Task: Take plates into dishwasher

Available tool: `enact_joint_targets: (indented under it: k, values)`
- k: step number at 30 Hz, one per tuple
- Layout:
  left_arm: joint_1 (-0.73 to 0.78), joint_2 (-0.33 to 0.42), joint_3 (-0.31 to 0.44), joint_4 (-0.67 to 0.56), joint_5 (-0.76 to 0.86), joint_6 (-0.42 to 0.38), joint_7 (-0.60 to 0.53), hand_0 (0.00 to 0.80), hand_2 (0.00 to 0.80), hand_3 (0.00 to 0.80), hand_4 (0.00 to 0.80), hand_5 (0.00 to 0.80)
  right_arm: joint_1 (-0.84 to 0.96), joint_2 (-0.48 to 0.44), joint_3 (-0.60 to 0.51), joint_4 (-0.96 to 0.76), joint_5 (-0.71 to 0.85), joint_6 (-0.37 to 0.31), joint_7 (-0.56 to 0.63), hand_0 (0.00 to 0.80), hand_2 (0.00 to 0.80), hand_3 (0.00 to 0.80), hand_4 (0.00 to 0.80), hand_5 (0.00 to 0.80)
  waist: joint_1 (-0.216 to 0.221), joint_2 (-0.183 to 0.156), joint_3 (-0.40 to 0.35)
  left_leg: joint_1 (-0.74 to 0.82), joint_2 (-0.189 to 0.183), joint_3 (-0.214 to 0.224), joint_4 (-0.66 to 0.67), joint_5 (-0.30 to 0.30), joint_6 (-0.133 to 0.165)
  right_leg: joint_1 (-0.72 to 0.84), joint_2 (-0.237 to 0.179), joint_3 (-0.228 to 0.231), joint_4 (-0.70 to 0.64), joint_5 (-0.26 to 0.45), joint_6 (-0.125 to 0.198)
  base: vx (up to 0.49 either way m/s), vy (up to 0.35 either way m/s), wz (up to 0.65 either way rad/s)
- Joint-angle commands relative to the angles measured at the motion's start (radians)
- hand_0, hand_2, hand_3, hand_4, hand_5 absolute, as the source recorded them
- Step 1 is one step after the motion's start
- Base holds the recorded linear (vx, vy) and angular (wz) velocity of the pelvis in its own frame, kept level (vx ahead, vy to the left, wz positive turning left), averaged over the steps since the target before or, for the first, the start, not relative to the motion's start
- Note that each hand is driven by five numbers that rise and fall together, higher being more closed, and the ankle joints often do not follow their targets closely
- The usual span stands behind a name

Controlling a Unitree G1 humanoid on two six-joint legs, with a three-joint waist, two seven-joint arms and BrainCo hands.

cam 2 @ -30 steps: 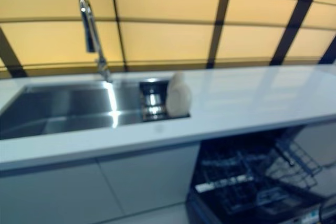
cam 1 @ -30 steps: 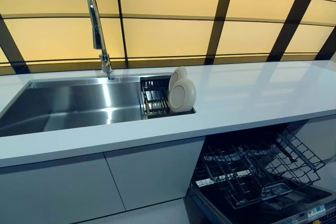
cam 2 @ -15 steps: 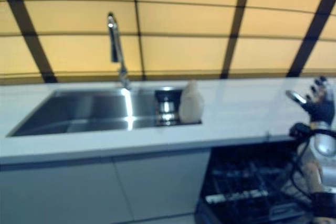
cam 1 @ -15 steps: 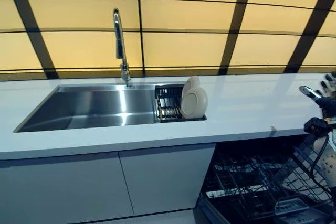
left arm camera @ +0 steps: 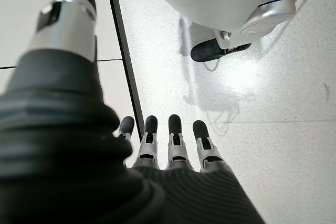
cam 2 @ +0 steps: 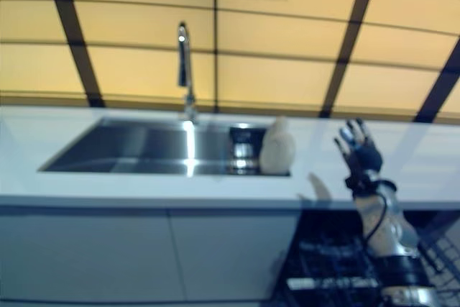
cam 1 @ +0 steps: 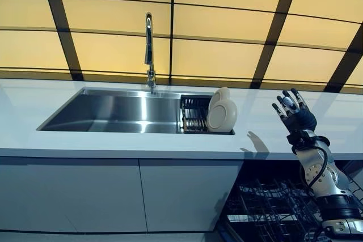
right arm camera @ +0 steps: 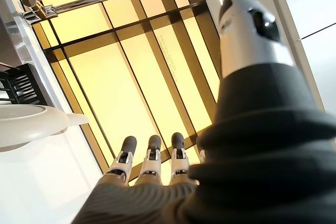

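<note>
Risen since half a second ago, right hand (cam 1: 293, 111) sits above countertop (cam 1: 113, 145), fingers spread, empty | plates (cam 1: 222, 111) upright in rack (cam 1: 195, 115) at sink (cam 1: 113, 109) right end, left of hand, apart | left hand (left arm camera: 173, 153) fingers straight, over floor (left arm camera: 273, 103) | dishwasher (cam 1: 272, 211) open, near right

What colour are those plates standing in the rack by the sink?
The plates are plain cream-white, with no pattern; the left eye view shows them best.

Silver, dark-tipped robot hand (cam 1: 292, 111)
</note>
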Motion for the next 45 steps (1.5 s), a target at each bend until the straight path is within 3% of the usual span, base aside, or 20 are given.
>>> enact_joint_targets:
  k: [1,7,15,19,24,28,31,33,35,38,41,42,45]
  values:
    - [-0.073,0.018,-0.025,0.041,-0.001,-0.007,0.029,0.0,0.0,0.0,0.0,0.0,-0.115,-0.004,-0.028,-0.032,-0.014,-0.063,-0.03,0.0,0.0,0.0,0.0,0.0,0.041,0.0,-0.001,0.064,0.013,0.011,0.007,-0.059,0.021,-0.051,0.009,-0.024,0.011,0.072,-0.034,0.015,-0.05,0.01]
    - [-0.07,0.016,-0.02,0.037,-0.011,-0.01,0.029,0.0,0.0,0.0,0.0,0.0,-0.116,-0.033,-0.041,-0.056,-0.073,-0.106,-0.091,0.0,0.0,0.0,0.0,0.0,0.038,0.003,0.003,0.066,0.023,0.001,0.021,-0.055,0.015,-0.048,0.02,-0.021,0.027,0.055,-0.048,0.012,-0.067,0.04]
    - [-0.054,0.01,-0.016,0.022,-0.009,-0.005,0.034,0.0,0.0,0.0,0.0,0.0,-0.095,-0.065,-0.065,-0.104,-0.077,-0.092,-0.114,0.0,0.0,0.0,0.0,0.0,0.031,0.001,0.007,0.045,0.039,-0.026,0.092,-0.072,0.006,-0.057,0.029,0.008,0.056,0.038,-0.068,0.037,-0.081,0.01]
    - [-0.039,0.007,-0.003,0.011,-0.016,-0.008,0.048,0.0,0.0,0.0,0.0,0.0,-0.089,-0.071,-0.051,-0.123,-0.071,-0.092,-0.11,0.0,0.0,0.0,0.0,0.0,0.038,-0.013,0.028,-0.008,0.044,-0.072,0.243,-0.067,0.004,-0.075,0.036,0.039,0.087,0.028,-0.089,0.032,-0.136,0.0]
    - [-0.033,0.002,0.014,0.004,-0.039,-0.015,0.044,0.0,0.0,0.0,0.0,0.0,-0.126,-0.068,-0.018,-0.105,-0.074,-0.109,-0.106,0.0,0.0,0.0,0.0,0.0,0.05,-0.017,0.062,-0.08,0.015,-0.102,0.394,-0.049,0.025,-0.079,0.057,0.061,0.119,0.008,-0.119,0.02,-0.099,0.08]
    - [-0.037,0.0,0.001,-0.004,-0.038,-0.009,0.045,0.0,0.0,0.0,0.0,0.0,-0.137,-0.07,-0.017,-0.112,-0.09,-0.114,-0.117,0.0,0.0,0.0,0.0,0.0,0.064,-0.008,0.074,-0.101,-0.002,-0.104,0.32,-0.042,0.027,-0.072,0.065,0.057,0.141,-0.012,-0.115,0.082,-0.018,0.15]
    - [-0.04,0.0,-0.013,-0.004,-0.041,-0.011,0.051,0.0,0.0,0.0,0.0,0.0,-0.146,-0.074,-0.02,-0.111,-0.092,-0.113,-0.125,0.0,0.0,0.0,0.0,0.0,0.083,0.004,0.077,-0.13,-0.001,-0.09,0.194,0.014,0.01,-0.048,0.071,0.05,0.143,-0.036,-0.11,0.228,0.002,-0.05]
    - [-0.029,0.001,-0.025,0.009,-0.046,-0.03,0.053,0.0,0.0,0.0,0.0,0.0,-0.148,-0.082,-0.023,-0.094,-0.082,-0.108,-0.11,0.0,0.0,0.0,0.0,0.0,0.115,0.025,0.078,-0.208,-0.008,-0.104,0.083,0.141,-0.011,0.013,0.092,0.075,0.124,-0.061,-0.106,0.359,0.011,-0.12]
    - [-0.021,0.001,-0.025,0.01,-0.056,-0.034,0.053,0.0,0.0,0.0,0.0,0.0,-0.148,-0.086,-0.023,-0.085,-0.075,-0.104,-0.098,0.0,0.0,0.0,0.0,0.0,0.125,0.032,0.077,-0.227,-0.008,-0.096,0.054,0.184,-0.016,0.04,0.1,0.089,0.117,-0.072,-0.108,0.252,0.024,-0.14]
    - [-0.002,-0.003,-0.018,0.015,-0.068,-0.028,0.049,0.0,0.0,0.0,0.0,0.0,-0.139,-0.091,-0.024,-0.084,-0.063,-0.088,-0.077,0.0,0.0,0.0,0.0,0.0,0.135,0.054,0.07,-0.271,-0.006,-0.036,0.048,0.238,-0.02,0.096,0.121,0.104,0.124,-0.127,-0.117,0.363,0.076,-0.15]
    - [0.001,-0.001,-0.01,0.028,-0.069,-0.019,0.045,0.0,0.0,0.0,0.0,0.0,-0.124,-0.089,-0.026,-0.088,-0.063,-0.085,-0.067,0.0,0.0,0.0,0.0,0.0,0.144,0.051,0.062,-0.28,-0.019,-0.042,0.063,0.215,-0.012,0.113,0.115,0.107,0.132,-0.153,-0.119,0.368,0.089,0.03]
    - [0.012,0.004,0.002,0.043,-0.056,-0.011,0.039,0.0,0.0,0.0,0.0,0.0,-0.111,-0.074,-0.021,-0.086,-0.07,-0.09,-0.063,0.0,0.0,0.0,0.0,0.0,0.158,0.037,0.052,-0.271,-0.04,-0.072,0.074,0.132,0.014,0.122,0.087,0.1,0.148,-0.164,-0.107,0.378,0.103,-0.5]
    - [0.02,0.011,0.01,0.058,-0.039,-0.016,0.034,0.0,0.0,0.0,0.0,0.0,-0.086,-0.061,-0.029,-0.096,-0.073,-0.098,-0.061,0.0,0.0,0.0,0.0,0.0,0.164,0.021,0.045,-0.268,-0.056,-0.101,0.118,0.083,0.034,0.127,0.059,0.094,0.167,-0.171,-0.093,0.374,0.127,-0.51]
